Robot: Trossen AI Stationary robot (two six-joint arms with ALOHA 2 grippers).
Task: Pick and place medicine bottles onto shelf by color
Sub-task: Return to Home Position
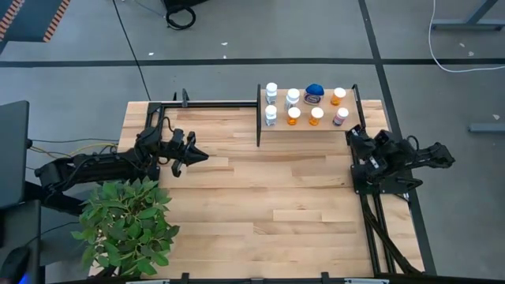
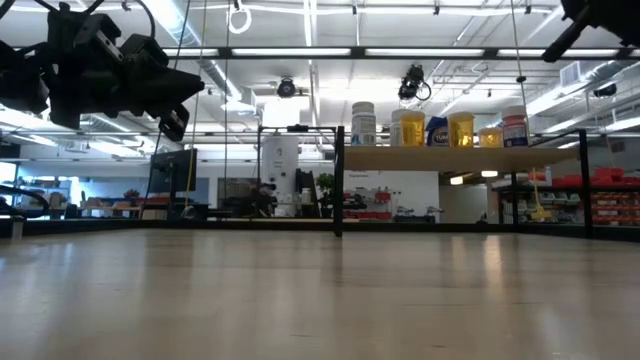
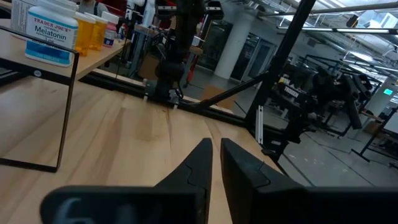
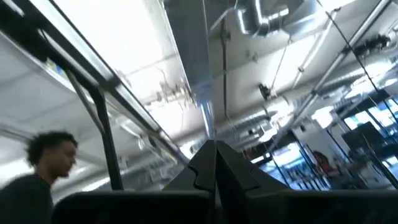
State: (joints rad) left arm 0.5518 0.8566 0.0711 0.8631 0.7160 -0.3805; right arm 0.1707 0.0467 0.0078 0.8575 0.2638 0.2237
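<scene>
**Both arms clear of the loaded shelf.** Seen from above, the shelf [image 1: 281, 126] stands at the table's [image 1: 260, 197] far edge, and all eight medicine bottles [image 1: 316, 115] stand upright on it. The white ones are at its left end, the blue one [image 1: 315, 93] is in the back row, the orange ones are mid to right, and the purple one [image 1: 341, 117] is at the right front.

My left gripper [image 3: 215, 144] hangs above bare wood, well left of the shelf, with its fingers drawn almost together on nothing. My right gripper [image 4: 211, 149] is tilted towards the ceiling, fingers pressed together and empty. That arm is folded just beside the shelf's right rail.

The sorting looks finished, so the risk I see lies in the retreat. If my right arm swings wide while folding, it could clip the rail. A jolt there could topple the closely packed bottles, the purple one first. My left arm has the plant [image 1: 126, 221] close on its near side, and its leaves could snag.
</scene>
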